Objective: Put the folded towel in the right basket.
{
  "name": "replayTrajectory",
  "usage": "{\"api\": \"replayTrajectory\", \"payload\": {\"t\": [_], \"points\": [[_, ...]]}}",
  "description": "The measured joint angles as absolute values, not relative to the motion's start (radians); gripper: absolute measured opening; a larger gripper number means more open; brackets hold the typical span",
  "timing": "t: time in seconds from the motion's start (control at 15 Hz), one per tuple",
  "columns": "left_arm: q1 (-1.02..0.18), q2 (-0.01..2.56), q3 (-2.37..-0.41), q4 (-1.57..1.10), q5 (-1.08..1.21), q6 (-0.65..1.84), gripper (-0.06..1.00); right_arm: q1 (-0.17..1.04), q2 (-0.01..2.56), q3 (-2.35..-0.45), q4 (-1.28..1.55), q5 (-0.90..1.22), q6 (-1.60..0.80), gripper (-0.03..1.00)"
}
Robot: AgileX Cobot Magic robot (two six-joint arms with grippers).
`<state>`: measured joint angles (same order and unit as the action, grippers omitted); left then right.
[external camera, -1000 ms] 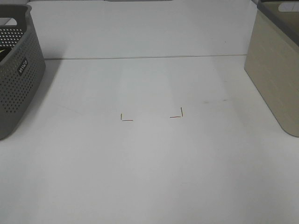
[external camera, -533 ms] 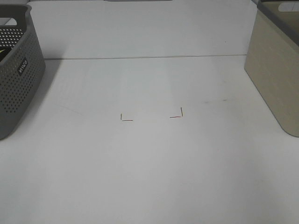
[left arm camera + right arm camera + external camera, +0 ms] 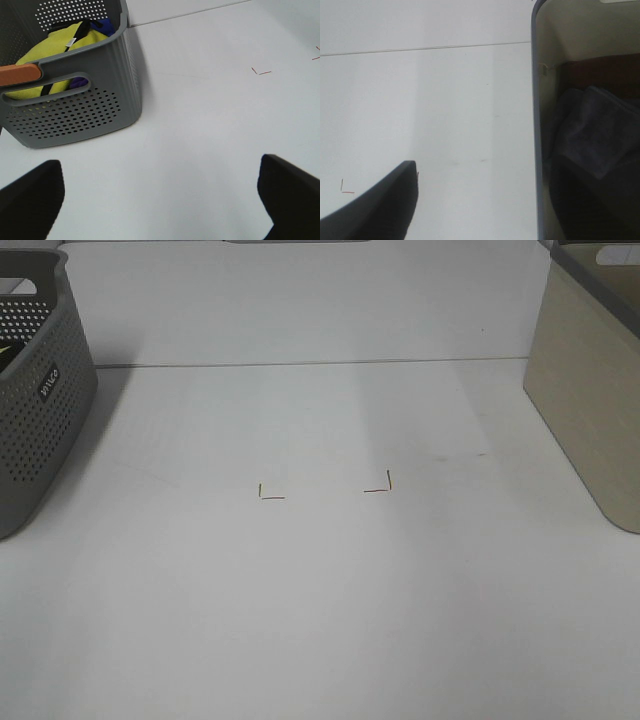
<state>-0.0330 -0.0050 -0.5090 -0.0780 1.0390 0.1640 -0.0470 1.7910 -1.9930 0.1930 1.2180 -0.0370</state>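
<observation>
The right basket (image 3: 590, 390) is beige with a grey rim and stands at the table's right edge. In the right wrist view its grey rim (image 3: 535, 125) runs down the frame, and a folded dark grey-blue towel (image 3: 592, 130) lies inside it. My right gripper (image 3: 480, 210) hovers beside the basket's rim; both black fingers show, apart, one at each side, and nothing is held. My left gripper (image 3: 160, 200) is open and empty, its fingertips (image 3: 30, 200) far apart over bare table. Neither gripper shows in the exterior high view.
A grey perforated basket (image 3: 40, 400) stands at the left edge and holds a yellow cloth (image 3: 55, 45) and other items. Small red corner marks (image 3: 272, 495) are on the white table's middle. A dark brown cloth (image 3: 600, 72) lies behind the towel.
</observation>
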Motion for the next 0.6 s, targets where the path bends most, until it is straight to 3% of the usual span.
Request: {"api": "replayTrajectory", "payload": {"t": [0.2, 0.6], "points": [[-0.033, -0.005, -0.509, -0.078, 1.039, 0.164, 0.99, -0.045, 1.661, -1.83, 0.156, 1.217, -0.032, 0.68], [-0.033, -0.005, -0.509, -0.078, 1.039, 0.164, 0.99, -0.045, 1.252, -1.295, 0.108, 1.217, -0.032, 0.69]]}}
